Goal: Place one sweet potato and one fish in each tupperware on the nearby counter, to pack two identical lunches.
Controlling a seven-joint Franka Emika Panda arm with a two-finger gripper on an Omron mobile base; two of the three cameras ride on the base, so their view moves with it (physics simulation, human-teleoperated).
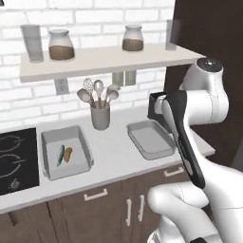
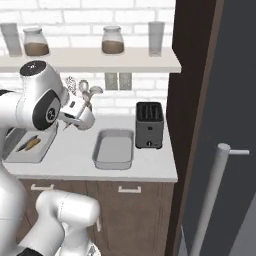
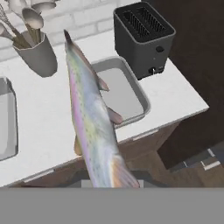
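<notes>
White brick backed the off-white tabletop (image 1: 114, 156), which ran over dark brown cabinets with white bar handles, a black cooktop (image 1: 16, 161) set into its left end. A pale wall shelf (image 1: 109, 59) above carried jars and glasses, and a grey utensil holder (image 1: 100, 116) with spoons and a whisk stood by the wall. A black toaster (image 2: 149, 125) sat at the right end beside a tall dark panel.

Two pale grey tupperware trays lay well apart on the tabletop. The left tupperware (image 1: 47, 142) held a small fish (image 1: 60, 154) and an orange sweet potato (image 1: 68, 154) lying side by side. The right tupperware (image 2: 97, 150), just beside the toaster, was bare inside.

The tool (image 2: 82, 117) hung above the tabletop between the two trays, closed on a second fish (image 3: 92, 118). In the hand view that long silvery, pink-striped fish stretched away from the tool, its far end reaching past the left side of the right tupperware.
</notes>
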